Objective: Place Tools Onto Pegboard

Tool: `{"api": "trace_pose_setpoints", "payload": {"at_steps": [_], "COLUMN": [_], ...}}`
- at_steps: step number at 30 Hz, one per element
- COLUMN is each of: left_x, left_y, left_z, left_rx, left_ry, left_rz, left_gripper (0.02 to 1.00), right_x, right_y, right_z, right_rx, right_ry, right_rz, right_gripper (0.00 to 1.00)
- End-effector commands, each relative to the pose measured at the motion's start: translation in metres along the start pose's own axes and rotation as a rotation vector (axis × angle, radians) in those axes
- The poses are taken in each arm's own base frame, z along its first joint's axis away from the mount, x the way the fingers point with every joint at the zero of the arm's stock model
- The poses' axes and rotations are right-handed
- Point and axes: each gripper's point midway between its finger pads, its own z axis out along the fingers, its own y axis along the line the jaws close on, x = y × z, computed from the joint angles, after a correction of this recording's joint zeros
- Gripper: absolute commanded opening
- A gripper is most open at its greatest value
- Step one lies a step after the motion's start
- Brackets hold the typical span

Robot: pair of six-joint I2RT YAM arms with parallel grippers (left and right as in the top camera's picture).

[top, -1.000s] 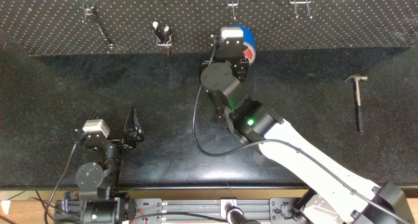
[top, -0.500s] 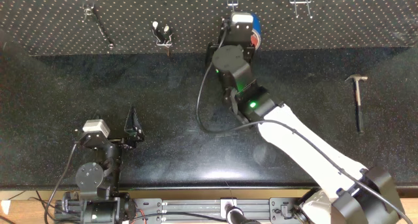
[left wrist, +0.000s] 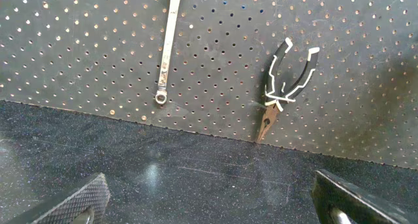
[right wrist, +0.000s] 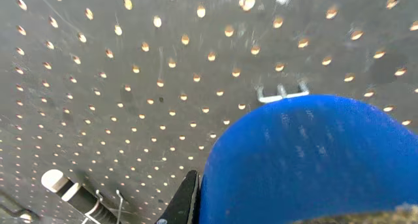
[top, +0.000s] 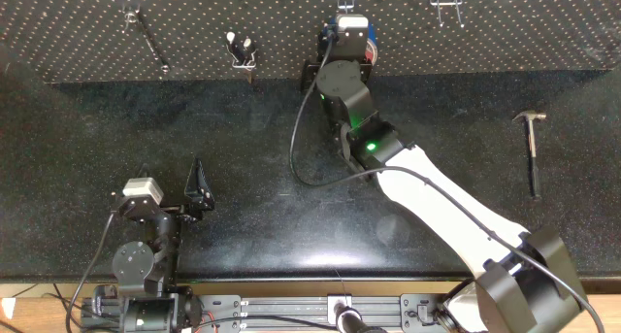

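Observation:
My right gripper (top: 351,34) is shut on a blue rounded tool (top: 375,44) and holds it against the pegboard (top: 543,32), just below a small metal hook (top: 344,5). In the right wrist view the blue tool (right wrist: 313,165) sits directly under that hook (right wrist: 282,92), and one black finger (right wrist: 186,198) shows beside it. A wrench (top: 146,37) and pliers (top: 243,51) hang on the board. A hammer (top: 531,149) lies on the black table at the right. My left gripper (top: 199,187) rests open near its base, facing the wrench (left wrist: 166,48) and pliers (left wrist: 284,87).
A double hook (top: 446,11) stands bare on the pegboard to the right of the blue tool. The dark tabletop (top: 243,129) stretches between the two arms. The right arm's cable (top: 296,158) loops over the table's middle.
The right arm has carried the blue tool up the picture from the board's lower edge to just under the hook. The left arm has kept still.

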Motion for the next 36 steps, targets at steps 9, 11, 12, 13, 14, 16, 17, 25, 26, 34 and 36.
{"api": "trace_pose_setpoints", "payload": {"at_steps": [9,11,12,13,14,16,17,25,26,34,36], "left_x": [0.000,0.000,0.000,0.000,0.000,0.000,0.000,0.000,0.000,0.000,0.000], "left_y": [0.002,0.002,0.002,0.002,0.002,0.002,0.002,0.002,0.002,0.002,0.002], "left_z": [0.000,0.000,0.000,0.000,0.000,0.000,0.000,0.000,0.000,0.000,0.000], "left_rx": [-0.007,-0.007,-0.007,-0.007,-0.007,-0.007,-0.007,-0.007,-0.007,-0.007,-0.007], "left_ry": [-0.004,-0.004,-0.004,-0.004,-0.004,-0.004,-0.003,-0.004,-0.003,-0.004,-0.004], "left_rz": [0.001,0.001,0.001,0.001,0.001,0.001,0.001,0.001,0.001,0.001,0.001], "left_gripper": [0.996,0.996,0.993,0.996,0.996,0.996,0.996,0.996,0.996,0.996,0.993], "right_x": [-0.008,-0.007,-0.007,-0.006,-0.005,-0.004,-0.005,-0.001,-0.001,-0.004,-0.005], "right_y": [-0.004,-0.010,-0.013,-0.016,-0.016,-0.015,-0.015,-0.015,-0.016,-0.030,-0.029], "right_z": [0.019,0.022,0.023,0.026,0.027,0.029,0.030,0.039,0.039,0.050,0.053], "right_rx": [0.003,0.015,0.021,0.026,0.021,0.011,0.011,0.015,0.017,0.045,0.046], "right_ry": [-0.008,-0.007,-0.007,-0.004,-0.001,-0.002,-0.004,0.004,0.004,-0.005,-0.006], "right_rz": [0.013,0.015,0.020,0.027,0.027,0.030,0.030,0.028,0.029,0.048,0.049], "right_gripper": [0.073,0.077,0.075,0.075,0.075,0.075,0.075,0.075,0.075,0.075,0.075]}}
